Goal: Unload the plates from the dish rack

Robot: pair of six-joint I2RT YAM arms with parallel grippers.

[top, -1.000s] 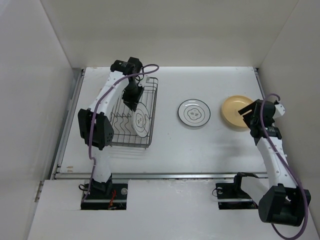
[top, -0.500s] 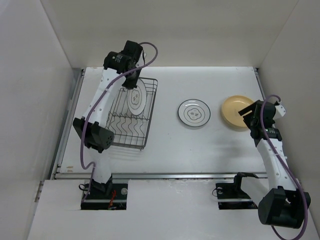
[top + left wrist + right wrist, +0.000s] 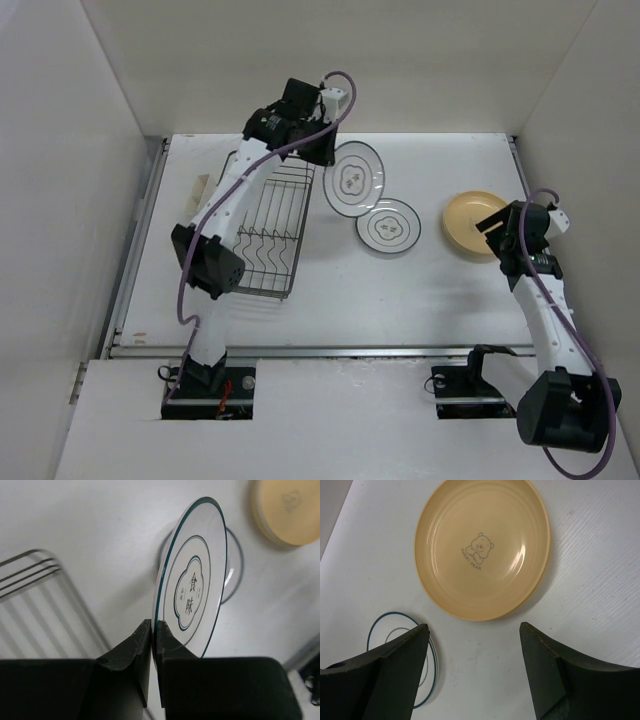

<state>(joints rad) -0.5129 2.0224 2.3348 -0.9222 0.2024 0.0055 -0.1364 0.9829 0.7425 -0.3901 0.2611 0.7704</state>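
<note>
Pinching the held white plate by its rim in the left gripper, jaws tight, up in the air between the dish rack and the flat white plate. Tilted on edge, long axis straight out from the fingers, printed face toward the tan plate. Hovering over that one with the right gripper, jaws spread wide.

Left wrist view: the white plate I hold is smooth and glossy, like glazed ceramic, with a thin dark green rim line and printed characters. Right wrist view: the tan plate is smooth and semi-gloss, with soft highlights on faint concentric ridges; whether it is ceramic or plastic I cannot tell. The dish rack is thin dark metal wire. The fingers of my left gripper and right gripper are matt black, plastic-looking and faintly grainy. The table is white, matt and finely textured.
</note>
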